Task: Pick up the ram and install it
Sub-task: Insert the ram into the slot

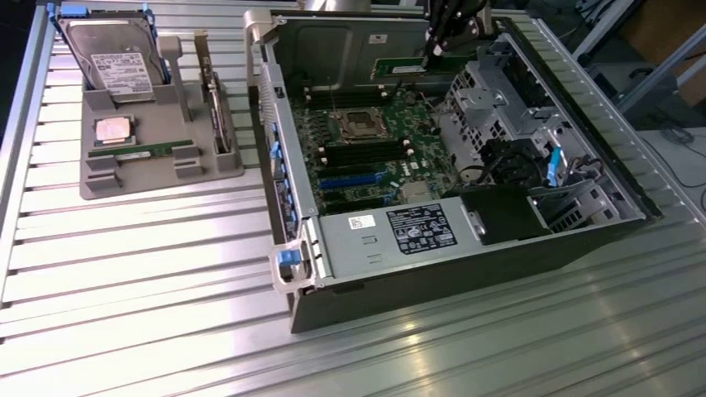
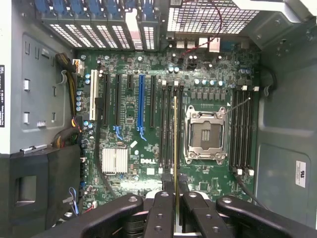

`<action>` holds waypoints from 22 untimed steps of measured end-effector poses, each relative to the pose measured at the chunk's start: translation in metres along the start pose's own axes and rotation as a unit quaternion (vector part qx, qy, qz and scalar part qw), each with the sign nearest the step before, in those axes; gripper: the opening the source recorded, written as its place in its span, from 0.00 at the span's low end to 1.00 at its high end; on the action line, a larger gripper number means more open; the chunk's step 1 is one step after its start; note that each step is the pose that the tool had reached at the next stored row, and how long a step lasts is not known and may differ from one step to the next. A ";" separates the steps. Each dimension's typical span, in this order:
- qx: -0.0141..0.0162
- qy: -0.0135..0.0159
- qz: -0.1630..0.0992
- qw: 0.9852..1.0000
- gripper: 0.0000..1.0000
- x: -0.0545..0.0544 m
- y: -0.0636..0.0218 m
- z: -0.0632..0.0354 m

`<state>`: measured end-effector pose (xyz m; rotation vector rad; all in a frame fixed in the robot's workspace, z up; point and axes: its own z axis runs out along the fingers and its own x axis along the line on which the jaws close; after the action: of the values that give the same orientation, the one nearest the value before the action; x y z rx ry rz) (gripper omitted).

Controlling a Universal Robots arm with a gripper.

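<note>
Up close in the wrist view, the tool [image 2: 176, 191] is clamped nearly shut on the ram [image 2: 175, 144], seen edge-on as a thin line over the memory slots [image 2: 166, 129] beside the empty processor socket [image 2: 204, 136]. The exterior view gives the stick's green flat side: the ram [image 1: 406, 64] hangs under the tool [image 1: 432, 56], over the far end of the open computer case [image 1: 441, 273]. The ribbed metal surface [image 1: 165, 289] carries a grey holder [image 1: 111, 178] with a hard drive [image 1: 116, 62]. Beyond it, metal frame bars [image 1: 651, 66].
</note>
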<state>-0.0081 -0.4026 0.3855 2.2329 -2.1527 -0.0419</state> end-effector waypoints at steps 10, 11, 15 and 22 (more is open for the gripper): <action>0.000 0.000 0.000 1.000 0.13 0.003 -0.0003 0.0085; 0.000 0.000 0.000 1.000 0.13 0.003 -0.0003 0.0093; 0.000 0.000 0.000 1.000 0.13 0.003 -0.0004 0.0115; 0.000 0.000 0.000 1.000 0.13 0.004 -0.0006 0.0155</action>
<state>-0.0081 -0.4063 0.3700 2.2329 -2.1528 -0.0420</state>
